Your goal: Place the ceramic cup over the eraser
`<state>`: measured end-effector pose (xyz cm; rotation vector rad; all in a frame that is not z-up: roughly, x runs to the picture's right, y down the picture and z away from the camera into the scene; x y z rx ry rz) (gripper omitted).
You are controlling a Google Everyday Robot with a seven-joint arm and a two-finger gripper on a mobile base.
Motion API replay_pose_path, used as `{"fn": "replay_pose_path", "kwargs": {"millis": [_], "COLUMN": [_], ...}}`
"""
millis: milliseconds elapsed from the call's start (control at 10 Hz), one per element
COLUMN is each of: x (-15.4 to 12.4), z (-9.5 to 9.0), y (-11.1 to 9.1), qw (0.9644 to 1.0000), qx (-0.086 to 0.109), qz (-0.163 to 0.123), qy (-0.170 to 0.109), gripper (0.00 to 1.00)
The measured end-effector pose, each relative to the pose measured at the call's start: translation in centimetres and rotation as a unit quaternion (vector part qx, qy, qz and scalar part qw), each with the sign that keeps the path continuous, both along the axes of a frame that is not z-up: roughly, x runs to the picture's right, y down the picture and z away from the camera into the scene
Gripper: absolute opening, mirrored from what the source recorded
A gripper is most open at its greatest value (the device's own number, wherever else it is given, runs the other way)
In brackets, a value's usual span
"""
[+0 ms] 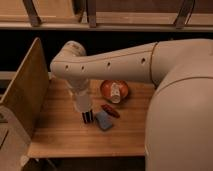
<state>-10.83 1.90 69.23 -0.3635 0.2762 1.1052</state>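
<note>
Wooden tabletop (65, 135), round orange bowl (103, 90) holding a whitish item (116, 93), cream gripper (81, 98) closed with no cup in it, black striped fingers (88, 117), light-blue flat piece (104, 120) beside it

Left of the orange bowl (114, 91), the closed gripper (84, 106) sits under the wrist of the arm (125, 65), mostly hidden. We see no ceramic cup in it. The gripper's fingers are black. The bowl's whitish item (116, 92) is too blurred to name. The arm hides the table (65, 140) right of the bowl.
</note>
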Motion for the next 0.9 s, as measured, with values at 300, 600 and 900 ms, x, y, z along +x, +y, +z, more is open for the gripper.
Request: {"fn": "replay_pose_path", "kwargs": {"millis": [300,600,900], "x": [-0.6,-0.8,-0.8], "z": [0.9,1.8,3.2], "y": [-0.3,0.8,2.1], "qw": [0.9998,0.9997,0.9992], "qx": [0.001,-0.021,-0.041], "qz": [-0.016,-0.012,0.003], "qy": [0.010,0.009,-0.001], "gripper": [0.00,0.00,0.00]}}
